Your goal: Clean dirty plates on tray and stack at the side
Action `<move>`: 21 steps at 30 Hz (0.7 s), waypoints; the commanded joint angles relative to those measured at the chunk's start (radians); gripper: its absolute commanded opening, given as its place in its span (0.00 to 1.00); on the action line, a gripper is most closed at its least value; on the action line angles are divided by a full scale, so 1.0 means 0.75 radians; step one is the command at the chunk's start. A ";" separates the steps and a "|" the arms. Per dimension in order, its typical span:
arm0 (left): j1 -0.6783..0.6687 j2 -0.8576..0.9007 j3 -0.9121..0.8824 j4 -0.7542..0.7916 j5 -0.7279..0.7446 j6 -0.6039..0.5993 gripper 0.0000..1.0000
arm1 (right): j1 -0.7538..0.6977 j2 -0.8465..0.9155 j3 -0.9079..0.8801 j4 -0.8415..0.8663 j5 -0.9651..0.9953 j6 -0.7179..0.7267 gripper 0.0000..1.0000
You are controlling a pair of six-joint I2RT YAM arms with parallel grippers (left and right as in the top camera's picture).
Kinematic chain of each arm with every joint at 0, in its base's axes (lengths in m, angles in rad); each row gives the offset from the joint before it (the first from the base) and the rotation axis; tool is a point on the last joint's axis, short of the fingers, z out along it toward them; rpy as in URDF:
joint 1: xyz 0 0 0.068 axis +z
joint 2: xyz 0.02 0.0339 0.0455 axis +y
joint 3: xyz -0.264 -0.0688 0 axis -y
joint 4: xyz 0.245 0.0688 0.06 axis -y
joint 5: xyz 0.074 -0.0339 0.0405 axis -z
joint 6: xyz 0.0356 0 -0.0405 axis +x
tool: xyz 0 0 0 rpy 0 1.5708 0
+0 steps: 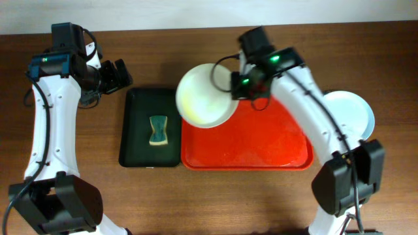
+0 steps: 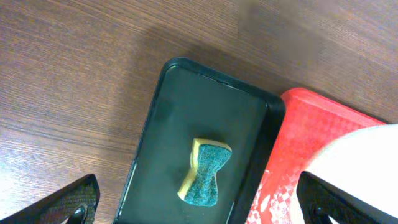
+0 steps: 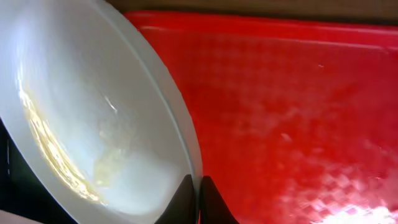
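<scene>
The white plate point(image 1: 204, 96) is held above the far left corner of the red tray point(image 1: 261, 147). Its left edge overhangs the neighbouring dark tray point(image 1: 134, 108). The right end effector point(image 1: 234, 87) is clamped tight on the plate's right rim, with the fingertips point(image 3: 186, 196) pinching the edge. A yellow smear point(image 3: 62, 158) shows inside the bowl of the plate, so it still looks dirty.

The wiping tool, a sponge point(image 1: 159, 130), lies in the middle of the dark tray, just left of the plate and not touching it. Its long axis runs from the far side of the worktop point(image 1: 196, 196) toward the near side.

The left end effector point(image 1: 121, 75) hangs over the far left corner of the dark tray, its jaws spread as wide as they go and holding nothing. From there the sponge lies toward the near side and a little to the right. The left arm is plainly the nearer one and the only free one. Its jaws would probably have to span the sponge's narrow waist.

A pale plate sits on the worktop to the right of the red tray.
</scene>
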 commanded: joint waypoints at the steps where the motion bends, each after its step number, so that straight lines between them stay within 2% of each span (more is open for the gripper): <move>1: 0.002 -0.010 0.016 -0.002 0.015 -0.008 0.99 | 0.183 -0.013 0.023 0.049 0.246 0.085 0.04; 6: 0.002 -0.010 0.016 -0.002 0.015 -0.008 0.99 | 0.416 -0.013 0.023 0.069 0.527 0.085 0.04; 14: 0.002 -0.010 0.016 -0.002 0.015 -0.008 0.99 | 0.804 -0.013 0.023 0.076 1.217 0.083 0.04; 21: 0.002 -0.010 0.016 -0.002 0.015 -0.008 0.99 | 0.992 -0.013 0.024 0.125 1.575 0.058 0.04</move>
